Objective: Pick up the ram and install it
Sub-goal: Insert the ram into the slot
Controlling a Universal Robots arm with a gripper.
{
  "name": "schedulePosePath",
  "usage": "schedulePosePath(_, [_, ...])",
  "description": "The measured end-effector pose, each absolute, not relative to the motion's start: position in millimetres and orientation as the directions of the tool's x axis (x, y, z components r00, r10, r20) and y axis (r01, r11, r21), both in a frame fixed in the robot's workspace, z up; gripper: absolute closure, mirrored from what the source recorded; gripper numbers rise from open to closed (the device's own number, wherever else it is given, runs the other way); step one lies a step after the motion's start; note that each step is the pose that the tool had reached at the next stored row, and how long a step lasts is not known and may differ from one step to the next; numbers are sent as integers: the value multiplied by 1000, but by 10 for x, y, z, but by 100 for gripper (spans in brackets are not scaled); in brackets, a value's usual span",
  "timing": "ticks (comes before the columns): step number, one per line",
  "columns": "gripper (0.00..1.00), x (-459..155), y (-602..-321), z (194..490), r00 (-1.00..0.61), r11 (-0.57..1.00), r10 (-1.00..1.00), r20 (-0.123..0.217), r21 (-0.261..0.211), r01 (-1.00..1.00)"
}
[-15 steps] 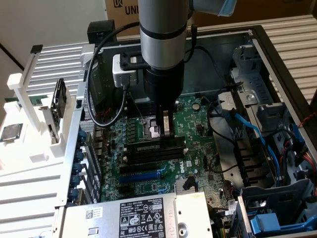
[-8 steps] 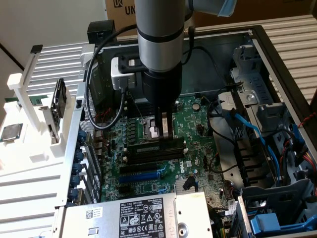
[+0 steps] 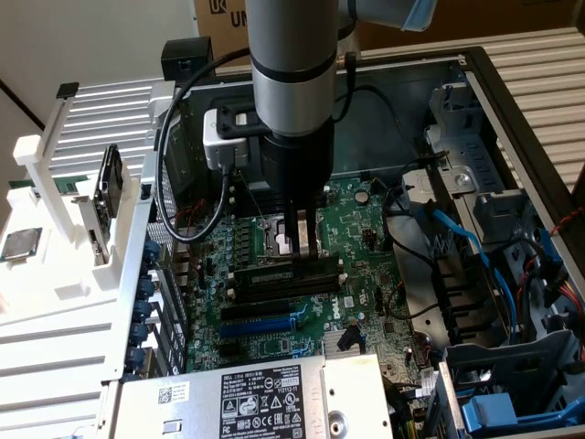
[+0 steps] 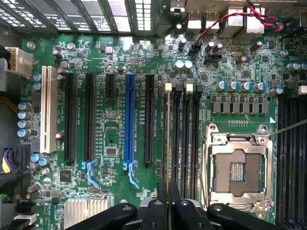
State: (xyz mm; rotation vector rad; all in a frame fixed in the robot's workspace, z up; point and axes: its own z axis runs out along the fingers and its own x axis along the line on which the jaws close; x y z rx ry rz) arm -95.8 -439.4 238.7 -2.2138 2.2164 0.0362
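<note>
The ram (image 3: pixel 274 273) is a thin green stick standing edge-up in the memory slot farthest from the processor socket (image 3: pixel 279 240) in the group beside it. In the wrist view the ram (image 4: pixel 166 139) is a narrow line in the slot. My gripper (image 3: pixel 303 256) points straight down over the ram's middle, its black fingertips touching the top edge. In the wrist view the gripper (image 4: pixel 168 191) has its two fingers pressed close together, with the ram's edge running into the thin gap between them. Beside the ram lie the empty black memory slots (image 4: pixel 184 143).
The open computer case holds the motherboard, with a blue expansion slot (image 4: pixel 128 120) and black ones beside it. Blue and black cables (image 3: pixel 457 238) crowd the exterior view's right. The power supply (image 3: pixel 247 398) sits at the front. A white fixture (image 3: pixel 55 274) holds a silver processor (image 3: pixel 18 245).
</note>
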Motion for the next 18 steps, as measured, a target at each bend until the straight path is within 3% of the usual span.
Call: schedulePosePath(18, [87, -968, -4381, 2353, -1, 1, -1000, -20, 10, -1000])
